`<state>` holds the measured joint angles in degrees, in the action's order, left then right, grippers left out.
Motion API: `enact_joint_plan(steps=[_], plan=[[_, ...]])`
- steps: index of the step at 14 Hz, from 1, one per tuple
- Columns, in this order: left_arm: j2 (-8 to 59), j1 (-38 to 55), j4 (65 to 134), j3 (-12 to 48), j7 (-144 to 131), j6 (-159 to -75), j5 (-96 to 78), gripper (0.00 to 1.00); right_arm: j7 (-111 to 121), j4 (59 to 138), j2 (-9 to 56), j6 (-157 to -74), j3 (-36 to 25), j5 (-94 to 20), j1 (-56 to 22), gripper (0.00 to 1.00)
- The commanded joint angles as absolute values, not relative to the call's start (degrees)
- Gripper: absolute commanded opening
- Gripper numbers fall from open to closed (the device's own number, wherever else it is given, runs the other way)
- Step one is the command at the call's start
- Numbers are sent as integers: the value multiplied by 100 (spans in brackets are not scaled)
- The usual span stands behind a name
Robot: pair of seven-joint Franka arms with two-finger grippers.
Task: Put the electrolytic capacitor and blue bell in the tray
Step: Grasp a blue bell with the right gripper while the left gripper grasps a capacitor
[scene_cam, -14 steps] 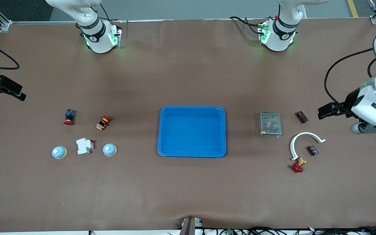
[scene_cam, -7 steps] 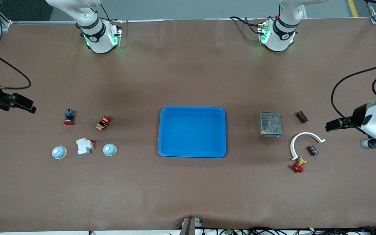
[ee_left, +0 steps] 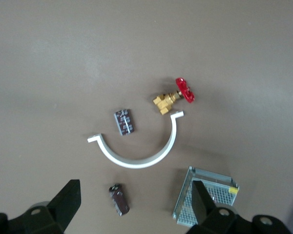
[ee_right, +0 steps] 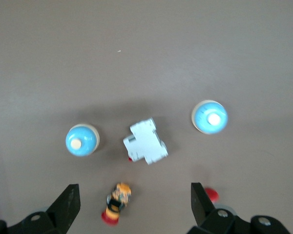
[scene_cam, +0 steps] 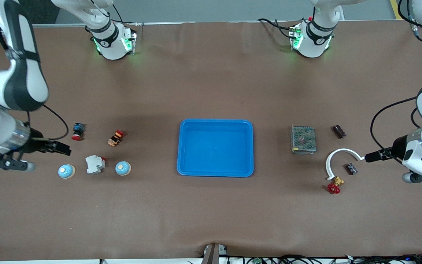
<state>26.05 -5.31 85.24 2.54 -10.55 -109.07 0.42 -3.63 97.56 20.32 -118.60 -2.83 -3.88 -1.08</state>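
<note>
Tray (scene_cam: pixel 215 147): mid-table, nothing in it.
Capacitors: one (scene_cam: pixel 339 131) beside the mesh box (scene_cam: pixel 303 139); another (scene_cam: pixel 351 168) near the white clip (scene_cam: pixel 339 159).
Blue bells: two (scene_cam: pixel 66 171) (scene_cam: pixel 123 168), flanking the white breaker (scene_cam: pixel 95 164).
My left gripper (ee_left: pixel 134 209): fingers spread, above the clip and capacitors.
My right gripper (ee_right: pixel 132 207): fingers spread, above the bells.

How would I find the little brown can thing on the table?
Start at the big bright blue plastic tray and go toward the left arm's end of the table, past the metal mesh box. Right beside that box lies the small dark brown cylinder capacitor, round, like the dark one with pale markings nearer the camera.
</note>
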Motion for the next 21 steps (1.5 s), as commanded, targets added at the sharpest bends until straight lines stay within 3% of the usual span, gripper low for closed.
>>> enact_joint_plan(steps=[1, 5, 11, 21], plan=[[2873, -518, 8455, 202, -1230, -11196, 44, 100, -422, 9668, 2538, -12399, -281, -475, -333, 100], [3251, -571, 8517, 106, -1239, -11776, 263, 100, -623, 9677, 3198, -13270, -281, -483, -545, 100], [3524, -668, 9070, 79, -1353, -12682, 272, 100, -1608, 9712, 3717, -13921, -290, -475, -1133, 100], [3937, -606, 9149, 79, -1793, -13034, 299, 100, -1608, 9932, 3876, -13975, -290, -413, -1239, 100]])
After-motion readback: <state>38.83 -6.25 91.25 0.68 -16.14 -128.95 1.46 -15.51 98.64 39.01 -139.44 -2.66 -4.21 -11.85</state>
